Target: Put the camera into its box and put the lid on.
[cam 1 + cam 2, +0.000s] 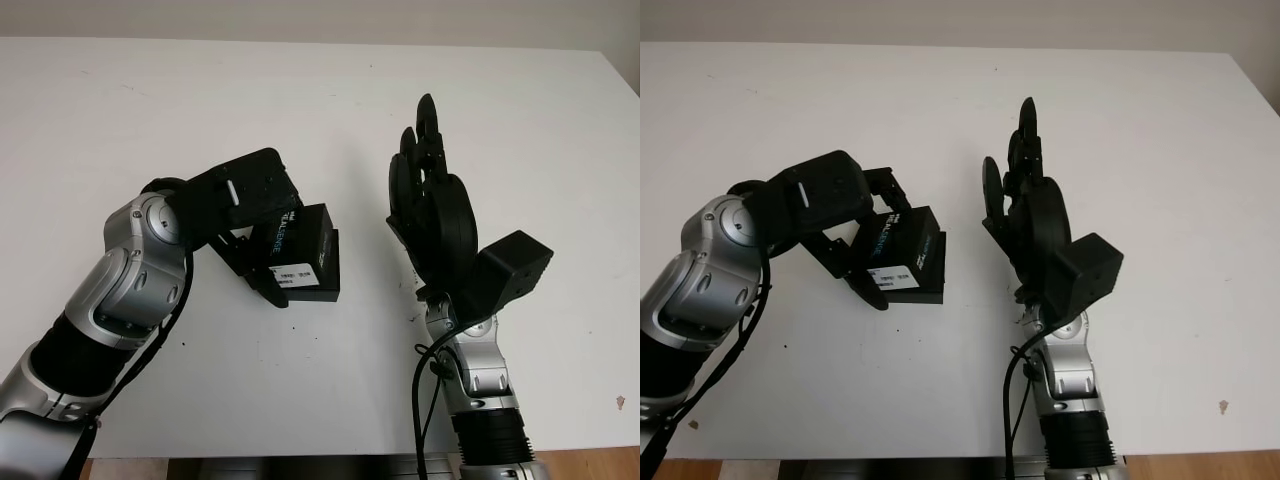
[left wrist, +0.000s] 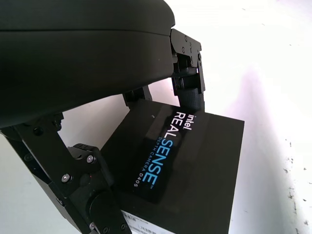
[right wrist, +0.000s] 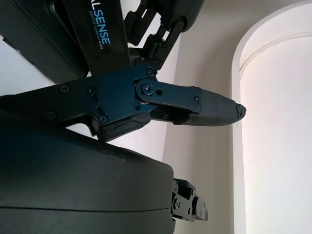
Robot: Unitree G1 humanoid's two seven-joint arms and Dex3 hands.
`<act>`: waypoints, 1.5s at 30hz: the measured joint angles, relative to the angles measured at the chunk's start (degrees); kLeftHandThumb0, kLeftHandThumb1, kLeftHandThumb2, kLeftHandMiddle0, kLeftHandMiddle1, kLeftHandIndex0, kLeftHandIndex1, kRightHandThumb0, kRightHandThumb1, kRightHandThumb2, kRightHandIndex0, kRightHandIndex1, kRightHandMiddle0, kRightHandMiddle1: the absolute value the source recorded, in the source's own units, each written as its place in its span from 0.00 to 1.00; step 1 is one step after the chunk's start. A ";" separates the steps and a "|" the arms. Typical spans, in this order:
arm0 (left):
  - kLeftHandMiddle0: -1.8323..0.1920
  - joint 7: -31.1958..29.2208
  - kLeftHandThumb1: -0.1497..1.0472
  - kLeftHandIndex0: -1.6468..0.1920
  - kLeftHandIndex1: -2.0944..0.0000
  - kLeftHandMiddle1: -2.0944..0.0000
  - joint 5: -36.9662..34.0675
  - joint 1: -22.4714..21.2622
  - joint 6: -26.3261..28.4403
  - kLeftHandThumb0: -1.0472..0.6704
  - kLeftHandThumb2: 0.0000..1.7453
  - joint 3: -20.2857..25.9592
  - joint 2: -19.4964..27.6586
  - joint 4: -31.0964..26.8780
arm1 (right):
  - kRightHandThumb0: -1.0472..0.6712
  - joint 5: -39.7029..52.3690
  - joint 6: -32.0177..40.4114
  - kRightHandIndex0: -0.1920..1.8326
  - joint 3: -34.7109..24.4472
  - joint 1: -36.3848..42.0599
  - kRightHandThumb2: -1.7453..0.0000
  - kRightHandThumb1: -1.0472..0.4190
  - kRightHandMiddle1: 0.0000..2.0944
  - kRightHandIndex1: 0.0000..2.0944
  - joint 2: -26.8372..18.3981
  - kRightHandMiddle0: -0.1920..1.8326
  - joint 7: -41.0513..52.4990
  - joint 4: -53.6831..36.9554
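Left eye view: the left hand [image 1: 262, 240] has its fingers clamped around the lid of the black camera box [image 1: 303, 255], not yet closed, on the white table [image 1: 120, 120] left of centre, long axis running near-to-far. The right hand [image 1: 432, 205] is open, holding nothing, raised just right of it.

Black lidded camera box [image 1: 303, 253], blue-white lettering, on white table, left of centre
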 measured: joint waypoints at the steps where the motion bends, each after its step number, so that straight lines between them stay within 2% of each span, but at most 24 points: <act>1: 0.77 -0.01 1.00 0.83 0.20 0.10 0.00 -0.07 0.10 0.45 0.08 -0.03 -0.05 0.01 | 0.18 0.06 -0.01 0.00 0.00 0.00 0.70 0.00 0.00 0.00 0.00 0.00 0.01 0.12; 3: 0.81 -0.06 1.00 0.85 0.20 0.09 0.02 -0.23 0.80 0.44 0.08 -0.27 -0.27 0.09 | 0.18 0.27 -0.01 0.00 0.00 -0.01 0.71 0.00 0.00 0.00 0.03 0.00 0.09 0.25; 6: 0.91 -0.65 1.00 0.93 0.25 0.12 0.71 -1.17 2.47 0.41 0.08 -1.65 -0.26 0.10 | 0.18 0.25 -0.01 0.00 0.00 -0.04 0.71 0.00 0.00 0.00 0.05 0.00 -0.08 0.30; 9: 0.98 -1.71 1.00 0.99 0.36 0.14 1.38 -1.91 4.12 0.40 0.08 -3.22 0.07 -0.41 | 0.17 0.04 -0.01 0.00 0.00 -0.08 0.71 0.00 0.00 0.00 0.05 0.00 -0.32 0.58; 12: 1.00 -2.75 1.00 1.00 0.53 0.19 1.71 -2.25 6.21 0.39 0.08 -4.47 0.17 -1.65 | 0.17 0.11 -0.01 0.00 -0.01 -0.10 0.72 0.00 0.00 0.00 0.09 0.00 -0.40 0.90; 13: 1.00 -3.09 1.00 1.00 0.59 0.15 1.69 -2.35 6.80 0.39 0.08 -4.76 0.19 -2.09 | 0.17 0.17 -0.01 0.00 -0.01 -0.12 0.72 0.00 0.00 0.00 0.13 0.00 -0.38 1.01; 15: 1.00 -3.51 1.00 1.00 0.66 0.13 1.40 -2.35 7.52 0.38 0.08 -4.92 0.20 -2.96 | 0.18 0.21 -0.23 0.00 0.00 -0.17 0.72 0.00 0.00 0.00 0.19 0.00 -0.33 1.25; 16: 1.00 -3.75 1.00 1.00 0.72 0.16 1.10 -2.33 7.71 0.35 0.08 -4.92 0.29 -3.31 | 0.18 0.21 -0.44 0.00 -0.01 -0.21 0.72 0.00 0.00 0.00 0.19 0.00 -0.33 1.42; 19: 1.00 -4.43 1.00 1.00 0.86 0.38 0.08 -2.30 9.05 0.32 0.10 -4.92 1.08 -5.29 | 0.18 0.21 -0.66 0.00 -0.05 -0.46 0.72 0.00 0.00 0.00 0.21 0.00 -0.35 2.18; 21: 1.00 -4.95 1.00 1.00 0.84 0.52 -0.36 -2.27 9.91 0.34 0.10 -5.27 1.82 -6.78 | 0.17 0.22 -0.66 0.00 -0.07 -0.47 0.72 0.00 0.00 0.00 0.25 0.00 -0.38 2.26; 22: 1.00 -5.27 1.00 0.99 0.72 0.59 -0.43 -2.28 10.23 0.35 0.09 -5.71 2.20 -7.60 | 0.17 0.18 -0.66 0.00 -0.05 -0.49 0.72 0.00 0.00 0.00 0.29 0.00 -0.48 2.26; 23: 1.00 -5.54 1.00 0.99 0.55 0.63 -0.47 -2.31 10.82 0.35 0.09 -6.24 2.54 -8.58 | 0.17 0.14 -0.65 0.00 -0.02 -0.51 0.72 0.00 0.00 0.00 0.34 0.00 -0.60 2.26; 24: 1.00 -5.76 1.00 1.00 0.50 0.65 -0.67 -2.35 11.67 0.35 0.09 -6.81 2.75 -9.51 | 0.17 0.10 -0.65 0.00 0.00 -0.55 0.72 0.00 0.00 0.00 0.42 0.00 -0.66 2.27; 26: 1.00 -5.86 1.00 1.00 0.73 0.62 -1.04 -2.52 13.91 0.36 0.08 -7.63 2.71 -11.14 | 0.17 -0.13 -0.65 0.00 0.09 -0.66 0.72 0.00 0.00 0.00 0.53 0.00 -0.81 2.27; 28: 1.00 -5.91 1.00 1.00 0.81 0.68 -1.68 -2.80 15.46 0.36 0.09 -8.14 2.88 -12.24 | 0.17 -0.16 -0.66 0.00 0.07 -0.75 0.72 0.00 0.00 0.00 0.53 0.00 -0.81 2.29; 29: 1.00 -5.93 1.00 1.00 0.85 0.73 -2.01 -2.81 15.56 0.35 0.09 -8.43 3.19 -12.73 | 0.17 -0.12 -0.66 0.00 0.04 -0.77 0.72 0.00 0.00 0.00 0.53 0.00 -0.81 2.29; 33: 1.00 -5.99 1.00 0.98 0.88 0.81 -3.14 -2.79 14.75 0.35 0.09 -9.10 4.66 -13.80 | 0.17 -0.16 -0.65 0.00 0.02 -0.80 0.72 0.00 0.00 0.00 0.54 0.00 -0.99 2.30; 35: 1.00 -6.02 1.00 0.99 0.87 0.80 -3.78 -2.79 14.38 0.35 0.09 -9.19 5.46 -14.16 | 0.17 -0.47 -0.66 0.00 0.03 -0.80 0.72 0.00 0.00 0.00 0.55 0.00 -1.15 2.32; 41: 1.00 -7.09 1.00 1.00 0.93 0.73 -4.86 -3.05 14.02 0.35 0.09 -10.20 8.04 -14.99 | 0.17 -0.53 -0.85 0.00 0.00 -0.84 0.72 0.00 0.00 0.00 0.55 0.00 -1.03 2.46; 45: 1.00 -7.66 1.00 0.99 0.94 0.67 -4.27 -3.02 9.85 0.36 0.08 -11.57 10.46 -15.26 | 0.17 -0.33 -1.02 0.00 -0.09 -0.87 0.73 0.00 0.00 0.00 0.55 0.00 -0.81 2.52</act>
